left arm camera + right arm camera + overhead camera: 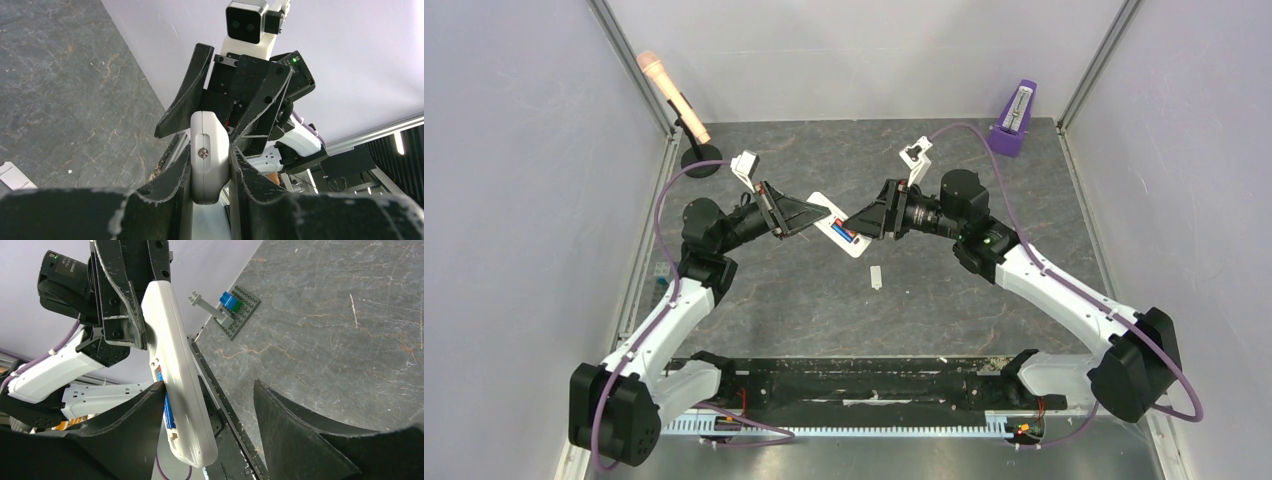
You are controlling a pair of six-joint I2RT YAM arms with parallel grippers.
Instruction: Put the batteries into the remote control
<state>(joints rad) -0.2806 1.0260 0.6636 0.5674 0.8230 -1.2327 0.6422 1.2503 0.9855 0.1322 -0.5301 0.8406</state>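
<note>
Fingers [167,187] of the left gripper [209,154] are clenched on one short end of the remote control [207,165], held in mid-air over the table's middle, btwn both arms. Both batteries [842,235] show in its open back bay, blue cell [168,415] and red-orange cell [160,375]; fully seated or not, can't tell. The right gripper [209,386] is spread wide, one finger [135,415] at the bay edge, the other well clear.

Risk: w/ no cover on, a nudge from that finger could pop a cell out, or lever the remote loose, since only one end is gripped.

The remote looks smooth, white, slim, w/ rounded ends. A small white strip [875,276] lies on the table [824,330], prob the bay cover.
</note>
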